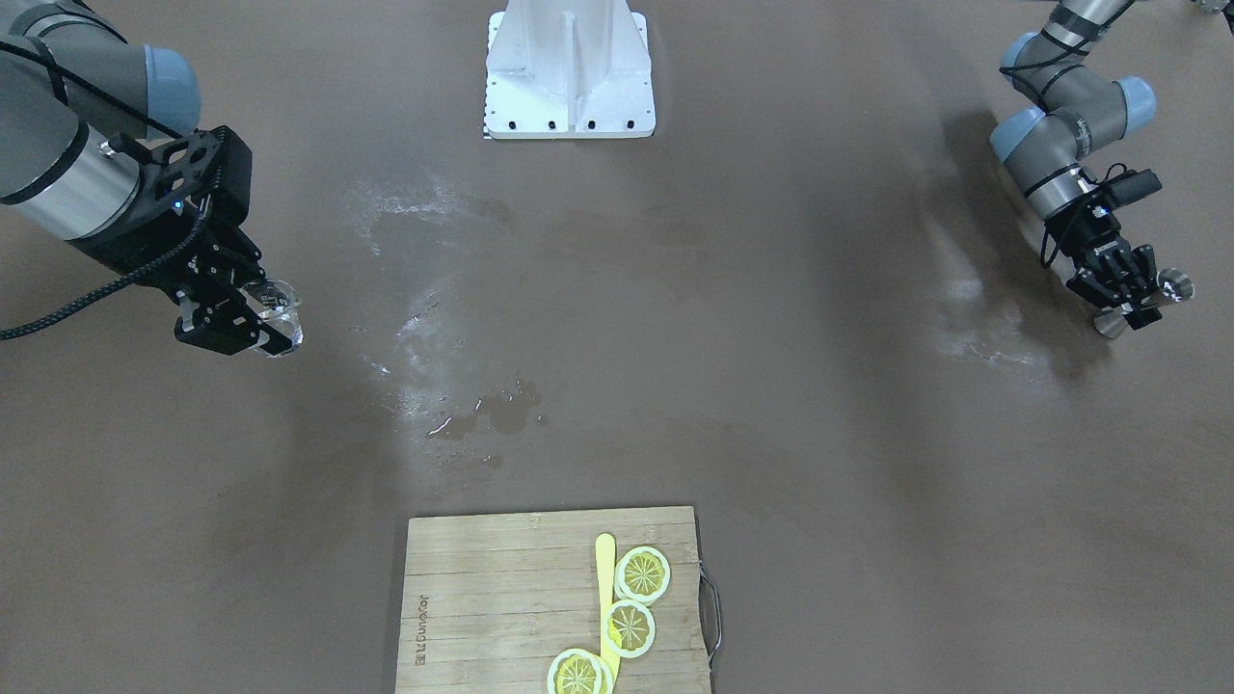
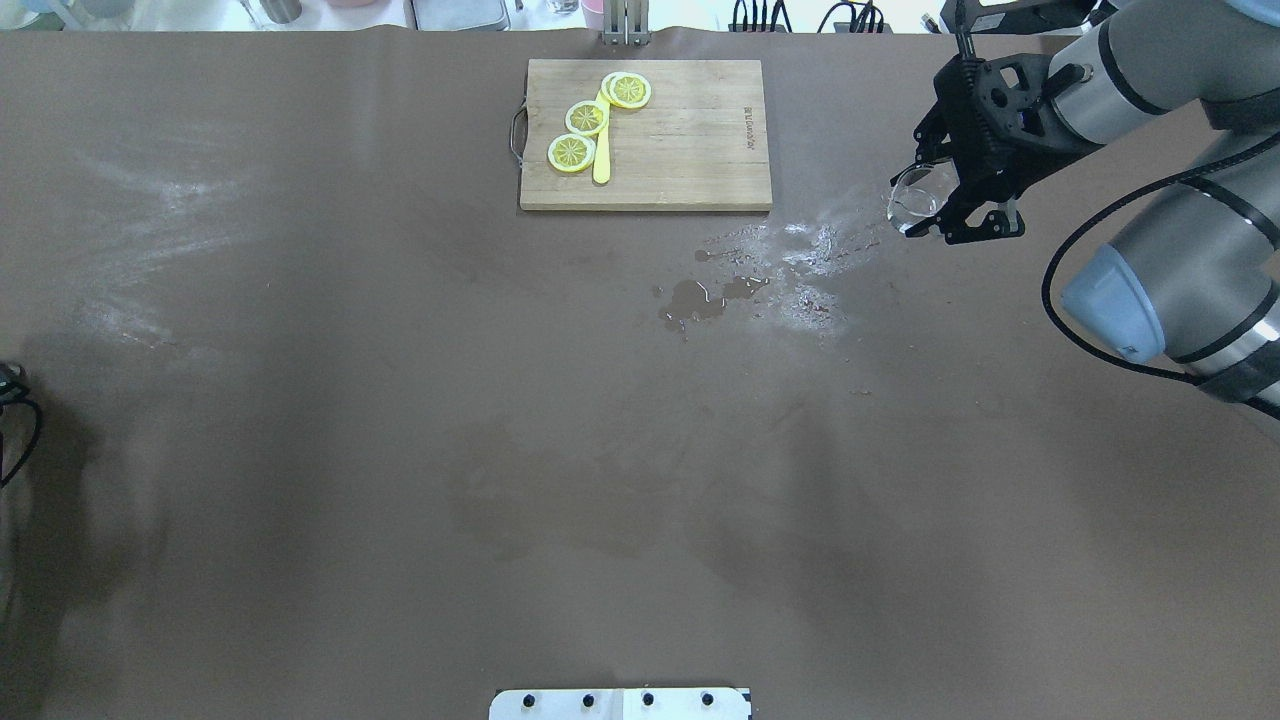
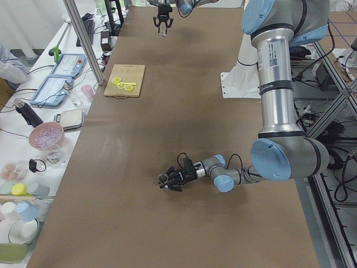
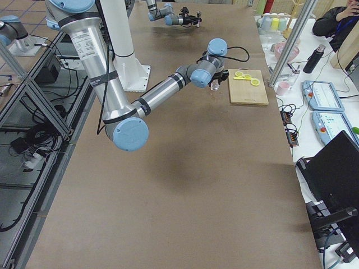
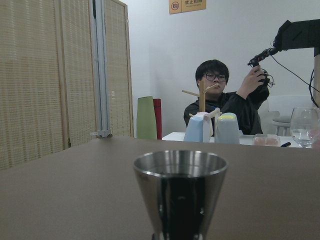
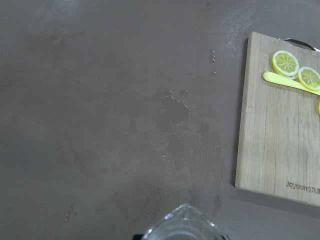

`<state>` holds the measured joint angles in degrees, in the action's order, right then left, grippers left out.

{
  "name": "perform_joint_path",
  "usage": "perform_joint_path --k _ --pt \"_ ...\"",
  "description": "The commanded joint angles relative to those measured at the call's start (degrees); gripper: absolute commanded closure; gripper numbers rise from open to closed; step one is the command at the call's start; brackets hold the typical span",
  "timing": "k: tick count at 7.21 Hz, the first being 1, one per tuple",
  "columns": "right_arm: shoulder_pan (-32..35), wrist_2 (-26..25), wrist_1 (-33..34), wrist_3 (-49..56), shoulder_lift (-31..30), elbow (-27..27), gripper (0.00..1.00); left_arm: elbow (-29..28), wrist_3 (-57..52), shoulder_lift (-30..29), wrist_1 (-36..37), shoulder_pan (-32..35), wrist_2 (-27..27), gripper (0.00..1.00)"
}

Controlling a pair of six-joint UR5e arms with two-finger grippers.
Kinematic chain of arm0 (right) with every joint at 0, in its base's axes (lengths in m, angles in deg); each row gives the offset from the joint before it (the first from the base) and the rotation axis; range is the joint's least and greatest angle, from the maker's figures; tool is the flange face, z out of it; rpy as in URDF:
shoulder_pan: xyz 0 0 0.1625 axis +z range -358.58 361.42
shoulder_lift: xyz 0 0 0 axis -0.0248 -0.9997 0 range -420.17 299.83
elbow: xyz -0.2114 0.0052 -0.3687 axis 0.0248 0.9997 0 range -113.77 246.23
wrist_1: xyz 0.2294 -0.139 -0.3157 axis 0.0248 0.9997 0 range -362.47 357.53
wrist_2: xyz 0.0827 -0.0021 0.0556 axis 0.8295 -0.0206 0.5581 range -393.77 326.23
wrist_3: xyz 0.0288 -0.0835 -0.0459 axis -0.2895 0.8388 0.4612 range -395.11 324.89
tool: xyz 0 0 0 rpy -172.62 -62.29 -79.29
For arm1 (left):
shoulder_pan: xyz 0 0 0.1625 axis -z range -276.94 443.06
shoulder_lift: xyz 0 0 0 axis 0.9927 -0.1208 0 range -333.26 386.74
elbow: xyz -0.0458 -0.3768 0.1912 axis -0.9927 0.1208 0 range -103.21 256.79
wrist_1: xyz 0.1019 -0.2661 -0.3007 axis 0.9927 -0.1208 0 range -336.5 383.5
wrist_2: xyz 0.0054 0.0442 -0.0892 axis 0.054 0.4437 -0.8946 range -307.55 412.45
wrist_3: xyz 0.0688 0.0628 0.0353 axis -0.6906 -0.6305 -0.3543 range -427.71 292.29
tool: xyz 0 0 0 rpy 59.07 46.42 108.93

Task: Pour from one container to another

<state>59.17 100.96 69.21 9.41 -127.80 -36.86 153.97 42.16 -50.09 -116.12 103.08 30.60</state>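
Right end effector [image 2: 940, 200] clamped on glass cup [image 2: 912, 203] near the cutting board [image 2: 680, 140], left end effector [image 1: 1138, 301] gripping jigger [image 1: 1173, 285] well apart: likely transport stage; next, bring lip over jigger mouth, tip gently.

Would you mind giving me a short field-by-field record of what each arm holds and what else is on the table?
left gripper: jaws shut on steel jigger, upright
right gripper: jaws shut on glass measuring cup
containers: far apart, toward opposite table ends
pour: not under way
cutting board: three lemon slices, yellow utensil
table: wet patch near the middle
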Motion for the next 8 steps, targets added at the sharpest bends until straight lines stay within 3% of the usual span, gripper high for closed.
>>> perform_joint_path --k 1,3,6,8 --pt "0.51 0.97 0.39 0.04 -0.13 0.0 1.0 11.77 -9.25 -0.07 2.33 2.55 -0.03 1.0" --pt "2.53 3.0 0.39 0.13 -0.31 0.0 1.0 23.66 -20.35 -1.21 2.34 3.19 -0.03 1.0" --pt "3.15 3.52 0.56 0.13 -0.22 0.09 1.0 24.85 -43.78 -19.09 1.64 3.36 -1.43 1.0" --pt "3.24 4.32 0.56 0.13 -0.22 -0.09 1.0 24.59 -45.27 -25.28 1.99 3.36 -3.46 1.0"
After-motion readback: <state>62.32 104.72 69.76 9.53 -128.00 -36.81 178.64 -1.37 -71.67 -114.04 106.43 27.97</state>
